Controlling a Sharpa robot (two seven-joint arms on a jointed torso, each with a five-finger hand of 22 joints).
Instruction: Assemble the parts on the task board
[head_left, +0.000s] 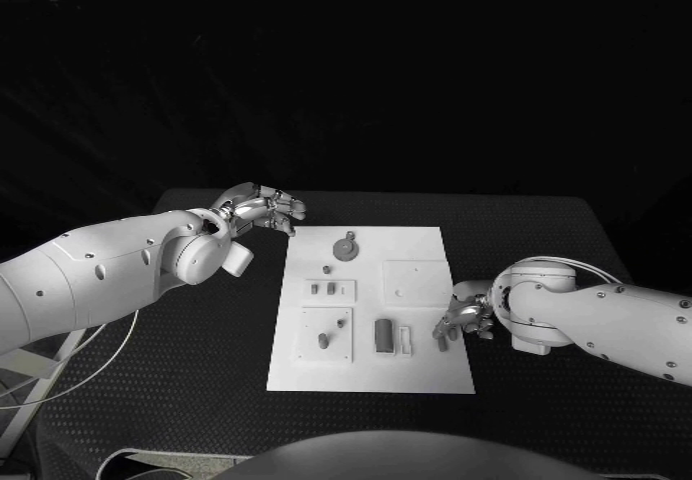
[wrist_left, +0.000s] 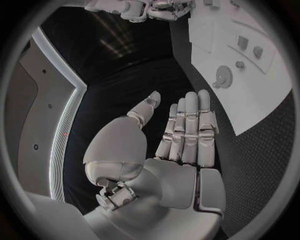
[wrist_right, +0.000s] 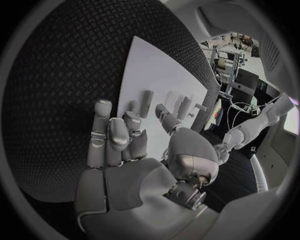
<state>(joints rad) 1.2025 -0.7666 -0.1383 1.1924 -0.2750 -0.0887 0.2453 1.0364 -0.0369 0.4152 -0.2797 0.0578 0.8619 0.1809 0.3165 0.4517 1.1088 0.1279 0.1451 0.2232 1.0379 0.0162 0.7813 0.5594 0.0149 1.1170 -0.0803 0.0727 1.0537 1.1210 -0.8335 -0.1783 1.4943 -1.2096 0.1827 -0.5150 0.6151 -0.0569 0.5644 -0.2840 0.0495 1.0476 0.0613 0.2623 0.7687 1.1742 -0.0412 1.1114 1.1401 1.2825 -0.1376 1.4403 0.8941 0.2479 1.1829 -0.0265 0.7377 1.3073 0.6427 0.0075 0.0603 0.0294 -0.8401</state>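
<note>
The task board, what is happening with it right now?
A robot is set to assemble small parts on the white task board. Neither hand holds anything now. The left hand hovers off the board's far left corner, fingers nearly straight. The right hand is at the board's right edge, its fingers close to a small upright part there. A round part lies near the far end.

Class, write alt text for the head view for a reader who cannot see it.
A white task board with small parts lies on a black table between two robot arms. The left hand hovers open off its far left corner; the right hand hangs open at its right edge.
</note>
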